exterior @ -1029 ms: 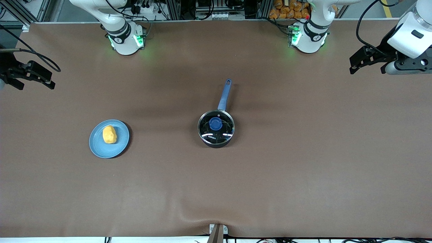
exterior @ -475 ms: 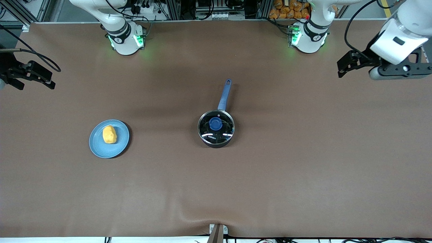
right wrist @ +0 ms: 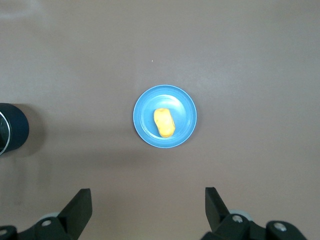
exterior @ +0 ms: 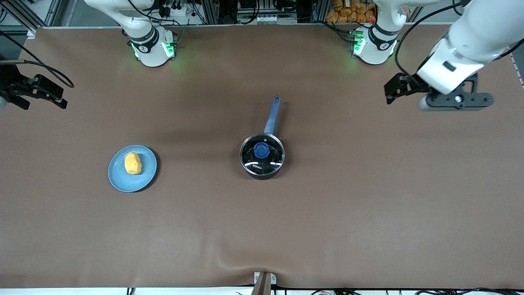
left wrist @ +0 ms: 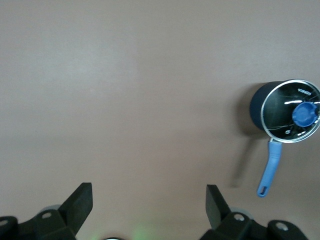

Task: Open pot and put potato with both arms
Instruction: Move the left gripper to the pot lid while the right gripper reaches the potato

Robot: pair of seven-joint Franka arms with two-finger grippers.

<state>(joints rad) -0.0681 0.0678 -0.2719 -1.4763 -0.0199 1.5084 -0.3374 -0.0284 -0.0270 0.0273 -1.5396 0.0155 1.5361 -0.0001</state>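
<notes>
Brown table (exterior: 327, 213): lidded pot (exterior: 262, 155), potato (exterior: 132, 163) on plate (exterior: 118, 180).

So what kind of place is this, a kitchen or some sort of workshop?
Most likely a robotics lab, not a kitchen. Two white arms are bolted along one edge of a brown-covered table, with cables and metal framing by their bases. The only kitchen things are a lidded pot and a potato on a blue plate.

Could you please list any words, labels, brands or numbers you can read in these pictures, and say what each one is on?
White print on the glass lid of the pot: a short word, too small and blurred to read.
Round dark mark on each arm's base, right arm and left arm: a symbol, not legible.
Nothing else bears text.
</notes>
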